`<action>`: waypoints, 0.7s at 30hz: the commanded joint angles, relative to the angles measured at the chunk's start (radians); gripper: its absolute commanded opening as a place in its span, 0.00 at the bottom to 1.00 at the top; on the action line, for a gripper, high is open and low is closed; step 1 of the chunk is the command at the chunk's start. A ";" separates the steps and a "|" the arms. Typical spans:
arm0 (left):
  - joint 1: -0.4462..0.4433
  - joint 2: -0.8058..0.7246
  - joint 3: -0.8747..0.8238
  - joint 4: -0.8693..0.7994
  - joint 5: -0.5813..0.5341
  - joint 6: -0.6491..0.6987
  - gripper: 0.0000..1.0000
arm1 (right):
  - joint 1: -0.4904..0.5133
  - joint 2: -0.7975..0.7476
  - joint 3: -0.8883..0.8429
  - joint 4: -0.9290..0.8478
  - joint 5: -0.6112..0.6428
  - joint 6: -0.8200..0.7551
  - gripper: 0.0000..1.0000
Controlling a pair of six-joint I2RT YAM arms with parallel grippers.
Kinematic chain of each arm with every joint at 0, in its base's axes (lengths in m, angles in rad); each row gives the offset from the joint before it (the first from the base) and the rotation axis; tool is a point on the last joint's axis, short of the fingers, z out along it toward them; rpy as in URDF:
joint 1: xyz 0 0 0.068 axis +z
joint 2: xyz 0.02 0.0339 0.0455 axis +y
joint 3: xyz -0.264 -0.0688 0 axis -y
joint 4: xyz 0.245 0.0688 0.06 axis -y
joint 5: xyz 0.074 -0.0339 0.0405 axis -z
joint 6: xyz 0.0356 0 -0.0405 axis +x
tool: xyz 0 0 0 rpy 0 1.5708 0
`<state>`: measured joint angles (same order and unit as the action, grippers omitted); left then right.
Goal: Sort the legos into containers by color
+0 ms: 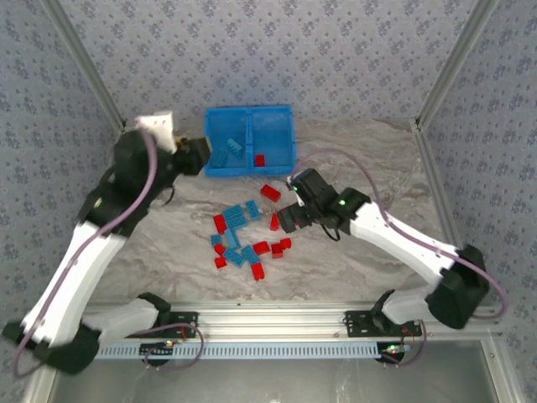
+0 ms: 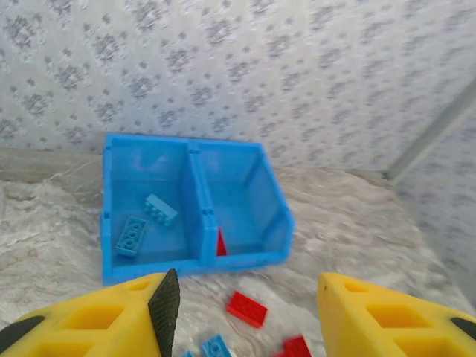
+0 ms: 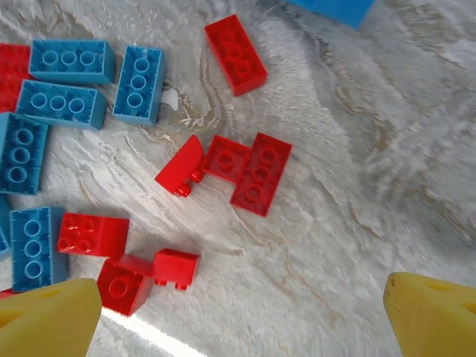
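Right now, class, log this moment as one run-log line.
left gripper open by bin | right gripper open over loose legos | bin left: two blue legos | bin right: one red lego

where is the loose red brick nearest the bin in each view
top external: red brick just below the near wall of the blue bin
left wrist: the brick lower centre, in front of the bin
right wrist: the brick top centre, lying diagonally
shared landmark: the blue bin, its corner at right wrist's top edge
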<state>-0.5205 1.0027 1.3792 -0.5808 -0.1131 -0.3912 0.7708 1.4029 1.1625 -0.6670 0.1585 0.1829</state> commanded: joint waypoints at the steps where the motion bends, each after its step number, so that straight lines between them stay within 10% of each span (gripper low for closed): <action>1: -0.007 -0.100 -0.107 -0.088 0.065 0.062 0.54 | -0.020 0.134 0.101 0.061 -0.050 -0.108 1.00; 21: -0.005 -0.335 -0.436 -0.047 0.241 0.187 0.68 | -0.145 0.804 0.625 -0.008 -0.101 -0.172 0.82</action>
<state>-0.5240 0.6769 0.9264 -0.6670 0.1165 -0.2249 0.6258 2.1715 1.7370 -0.6262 0.0883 0.0223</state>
